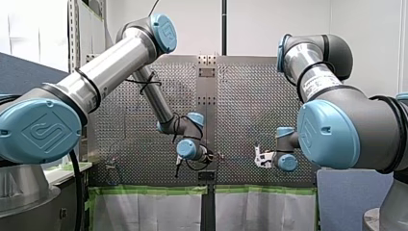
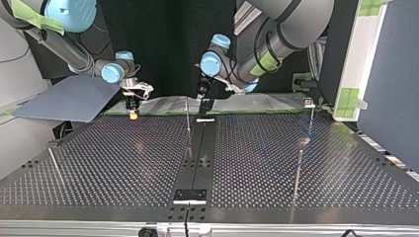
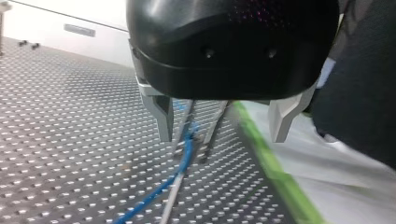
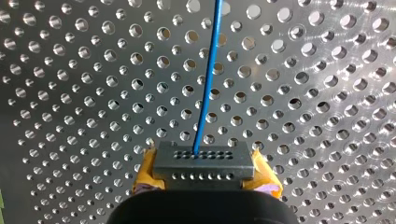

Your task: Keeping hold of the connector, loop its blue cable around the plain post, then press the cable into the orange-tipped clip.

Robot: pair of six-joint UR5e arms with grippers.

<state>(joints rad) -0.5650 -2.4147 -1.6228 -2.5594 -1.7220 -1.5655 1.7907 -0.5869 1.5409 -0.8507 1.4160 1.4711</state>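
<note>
Connector (image 4: 204,158) is clamped between the yellow pads (image 4: 145,170) of my right gripper (image 4: 205,170), with the blue cable (image 4: 208,79) running straight ahead over the perforated table (image 4: 70,93). In the top view that gripper's at 10 o'clock and my left gripper (image 3: 205,135) at 12, cable right under it. Its fingers are open.

Wide gaps between slim posts (image 2: 298,170)

From the connector (image 4: 204,161), the blue cable (image 4: 205,79) runs off the right wrist view (far end unseen).
</note>
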